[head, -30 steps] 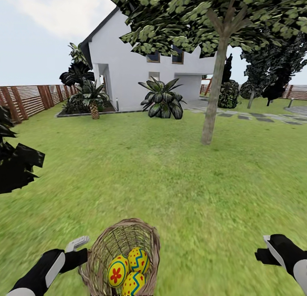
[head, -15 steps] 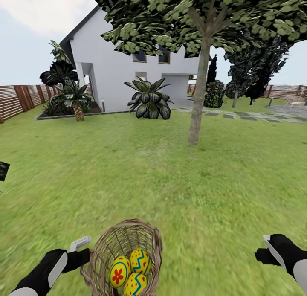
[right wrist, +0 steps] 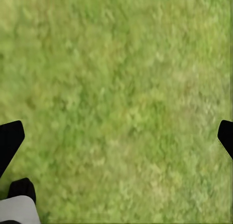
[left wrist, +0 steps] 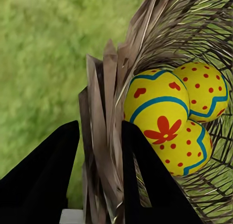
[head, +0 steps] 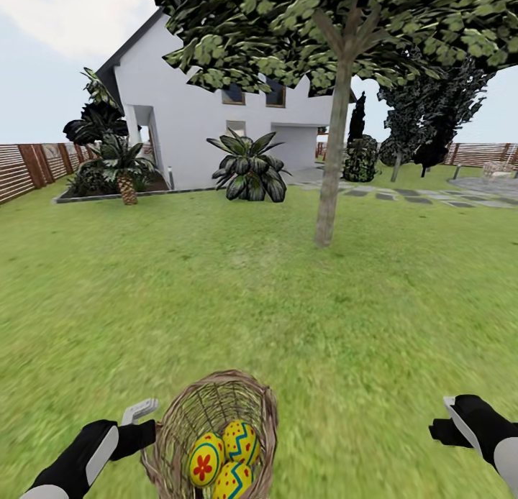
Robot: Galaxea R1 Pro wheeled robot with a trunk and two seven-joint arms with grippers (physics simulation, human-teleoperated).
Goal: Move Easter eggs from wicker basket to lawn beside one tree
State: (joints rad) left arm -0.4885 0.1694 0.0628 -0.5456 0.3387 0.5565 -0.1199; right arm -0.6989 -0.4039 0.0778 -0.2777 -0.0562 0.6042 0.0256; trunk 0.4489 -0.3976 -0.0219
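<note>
Left gripper (left wrist: 99,185) is clamped on the basket (head: 216,420) rim, three eggs (head: 221,452) inside; right gripper (right wrist: 116,136) open over grass. Since a second ago I turned, so the tree (head: 327,182) is now just right of centre ahead.

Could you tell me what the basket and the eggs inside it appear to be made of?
The wicker basket looks like dry brown woven wicker: flat strips at the rim, open thin strands behind. The three Easter eggs look smooth, hard and glossy, painted yellow with blue zigzags and red dots; their actual material cannot be told.
</note>
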